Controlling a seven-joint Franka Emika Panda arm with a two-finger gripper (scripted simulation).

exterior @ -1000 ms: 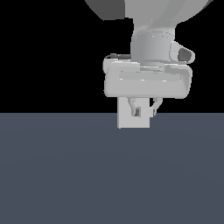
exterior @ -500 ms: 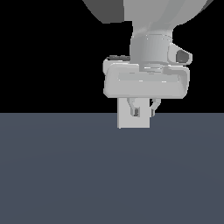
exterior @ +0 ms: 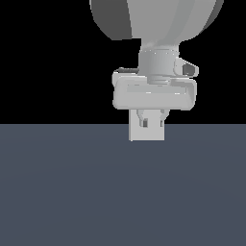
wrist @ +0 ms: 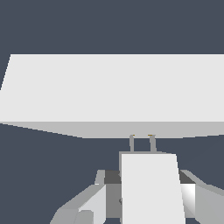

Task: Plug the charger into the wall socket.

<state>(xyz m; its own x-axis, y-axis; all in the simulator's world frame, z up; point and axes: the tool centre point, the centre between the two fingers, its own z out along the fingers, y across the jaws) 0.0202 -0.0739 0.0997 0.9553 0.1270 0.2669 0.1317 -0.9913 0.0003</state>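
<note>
In the wrist view my gripper [wrist: 144, 178] is shut on the charger [wrist: 151, 192], a small white block held between the two fingers [wrist: 87, 205]. Its two thin prongs [wrist: 131, 142] point at the wall socket [wrist: 113, 89], a wide flat white panel, and their tips reach its near edge. In the exterior view the gripper [exterior: 152, 123] hangs in front of the upright socket panel [exterior: 146, 134] and covers its upper part. The charger cannot be told apart there. The socket's dark centre dot is not visible.
A dark grey-blue floor [exterior: 72, 192] spreads under and around the socket. The arm's large grey link [exterior: 158, 19] fills the upper part of the exterior view. The background is black.
The gripper hand looks slightly narrower in the exterior view, and its side knob has shifted a little left and down. The socket panel has not moved.
</note>
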